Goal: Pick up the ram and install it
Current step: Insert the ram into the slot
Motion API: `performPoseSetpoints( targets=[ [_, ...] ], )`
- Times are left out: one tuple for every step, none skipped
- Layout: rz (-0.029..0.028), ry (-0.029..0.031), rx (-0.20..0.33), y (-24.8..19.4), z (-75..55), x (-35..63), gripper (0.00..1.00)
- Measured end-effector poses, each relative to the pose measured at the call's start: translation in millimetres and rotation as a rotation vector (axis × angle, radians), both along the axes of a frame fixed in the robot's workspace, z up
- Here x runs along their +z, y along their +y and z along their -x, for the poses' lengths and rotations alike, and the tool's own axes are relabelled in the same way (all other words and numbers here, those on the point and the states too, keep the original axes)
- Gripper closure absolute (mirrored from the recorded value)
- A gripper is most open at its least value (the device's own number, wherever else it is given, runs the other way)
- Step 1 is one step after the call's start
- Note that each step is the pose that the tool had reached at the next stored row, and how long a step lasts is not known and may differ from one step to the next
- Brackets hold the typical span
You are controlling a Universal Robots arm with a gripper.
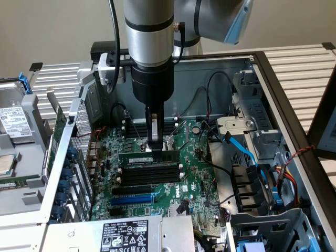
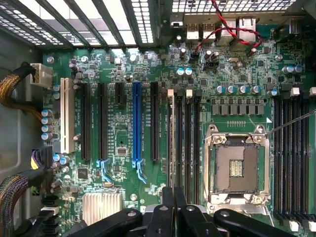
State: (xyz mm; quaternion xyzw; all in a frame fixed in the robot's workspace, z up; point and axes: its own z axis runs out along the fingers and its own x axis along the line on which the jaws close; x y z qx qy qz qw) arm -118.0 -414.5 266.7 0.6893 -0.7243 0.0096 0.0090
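Observation:
The ram (image 1: 142, 158) is a thin green stick with a white label. It is held on edge just above the nearer bank of long black slots (image 1: 149, 176) on the motherboard. My gripper (image 1: 154, 148) comes straight down onto the middle of its top edge, fingers shut on the stick. In the wrist view the ram (image 2: 171, 138) is a pale line seen edge-on, held over the first slot beside the free black slots (image 2: 190, 143). It runs in under my gripper (image 2: 173, 195), whose black fingers are pressed together.
The open computer case surrounds the board. A blue expansion slot (image 1: 131, 199) (image 2: 137, 123) lies nearer than the black slots. The bare processor socket (image 2: 237, 168) sits beside them. Blue cables (image 1: 244, 149) and a drive cage (image 1: 262, 220) crowd the exterior view's right; the power supply (image 1: 123, 236) sits in front.

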Motion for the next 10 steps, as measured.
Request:
performPoseSetpoints(
  targets=[
    [0.0004,0.0000,0.000,-0.1,0.0,-0.6,0.88],
    [0.0009,0.0000,0.001,-0.1,0.0,-1.1,0.88],
    [0.0017,0.0000,0.001,-0.2,0.0,-1.6,0.88],
    [0.0020,0.0000,0.002,-0.2,0.0,-2.1,0.88],
    [0.0020,0.0000,0.004,-0.2,0.0,-2.5,0.88],
    [0.0021,0.0001,0.006,-0.2,0.0,-2.8,0.88],
    [0.0023,0.0002,0.008,-0.2,0.1,-2.9,0.88],
    [0.0021,0.0001,0.010,-0.2,0.1,-3.2,0.88],
    [0.0020,0.0001,0.011,-0.1,0.1,-3.4,0.88],
    [0.0019,0.0000,0.012,0.1,0.1,-3.7,0.88]
  ],
)
